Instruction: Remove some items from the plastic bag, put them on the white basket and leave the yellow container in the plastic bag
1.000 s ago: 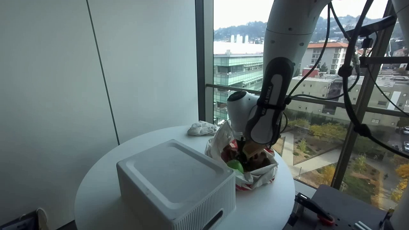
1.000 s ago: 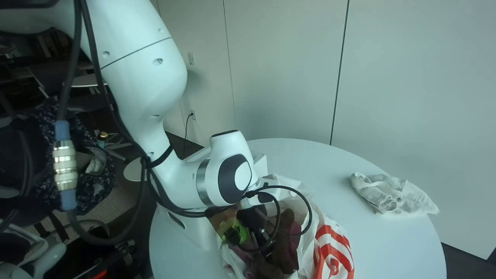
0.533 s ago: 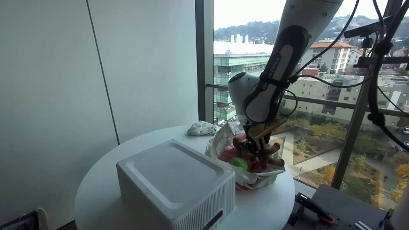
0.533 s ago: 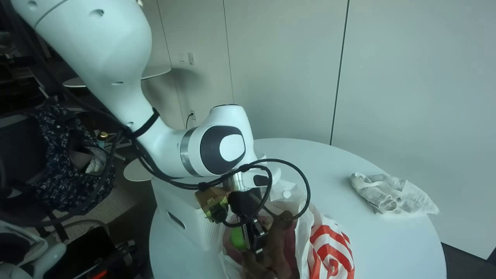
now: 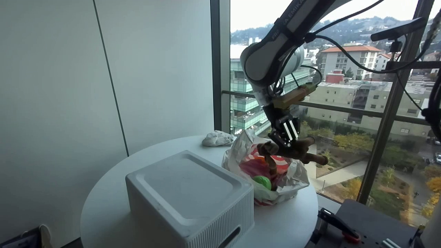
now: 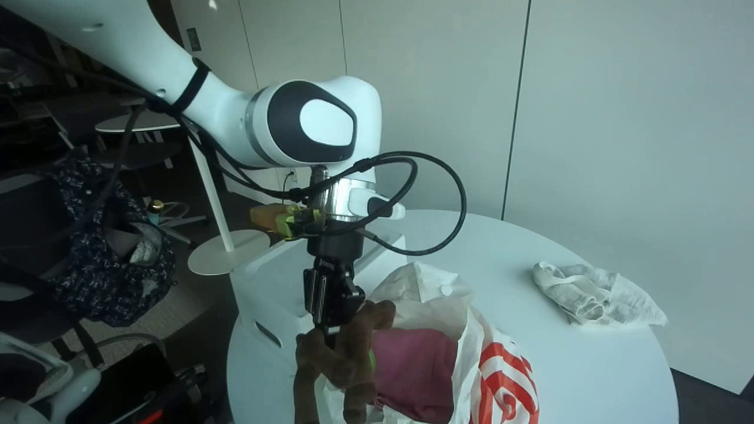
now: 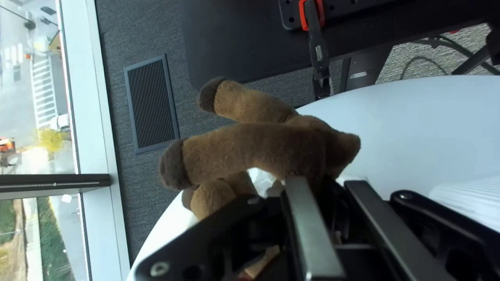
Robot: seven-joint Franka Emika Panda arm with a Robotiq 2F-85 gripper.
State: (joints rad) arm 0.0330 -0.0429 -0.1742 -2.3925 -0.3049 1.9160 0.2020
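A brown plush toy with several stubby limbs hangs from my gripper, which is shut on it above the plastic bag. One limb dangles down over the bag's mouth. In the wrist view the toy fills the space past the fingertips, and its gripped part is hidden between them. Inside the bag lie a green fruit and a pink cloth; a small orange patch shows beside the cloth. The white basket stands next to the bag, flat closed face up. The yellow container is hidden or out of view.
A crumpled white wrap lies near the edge of the round white table. The window stands close behind the bag, and a dark bench with a clamp is beside the table. A cable loops off the wrist.
My gripper has risen out of the bag, lifting the brown toy with it. The pink cloth and green fruit are now more exposed; the basket and wrap have not moved.
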